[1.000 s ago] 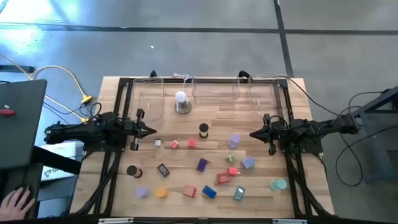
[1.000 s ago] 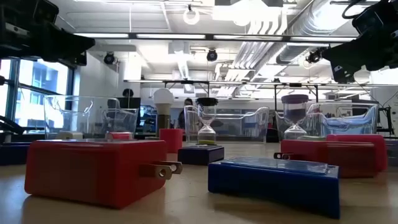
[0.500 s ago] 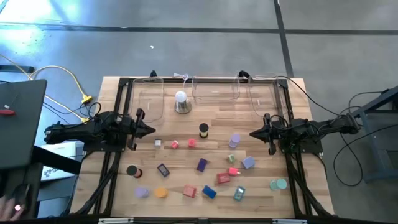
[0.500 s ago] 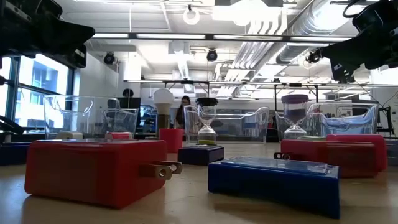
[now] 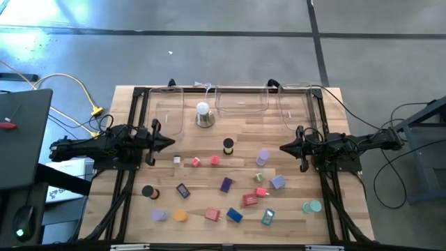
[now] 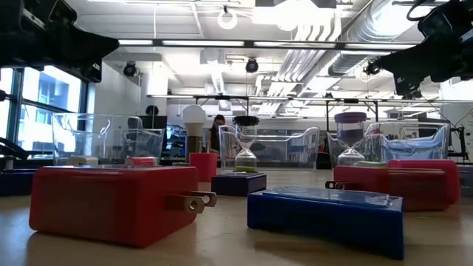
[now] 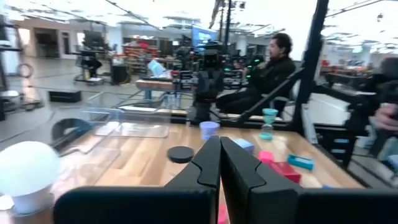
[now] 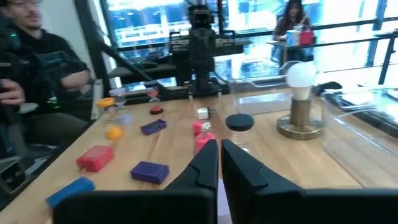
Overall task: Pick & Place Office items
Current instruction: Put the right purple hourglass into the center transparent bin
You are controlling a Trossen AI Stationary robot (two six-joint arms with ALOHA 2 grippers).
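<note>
I see the small colourful plastic blocks and rolls (image 5: 226, 185) scattered across the lower middle of the wooden counter (image 5: 132, 209), light and rigid, best pinched across flat sides. Left end effector (image 5: 169, 145) and right end effector (image 5: 284, 148) are clenched, empty.

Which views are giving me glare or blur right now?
High view: bright glare on the floor at upper left; the table is evenly lit. Low view: ceiling lights blow out the top, and the near red block and blue block look soft. Left wrist view: the white dome is blurred, the background washed out. Right wrist view: windows glare behind, and a person at the edge is blurred.
</note>
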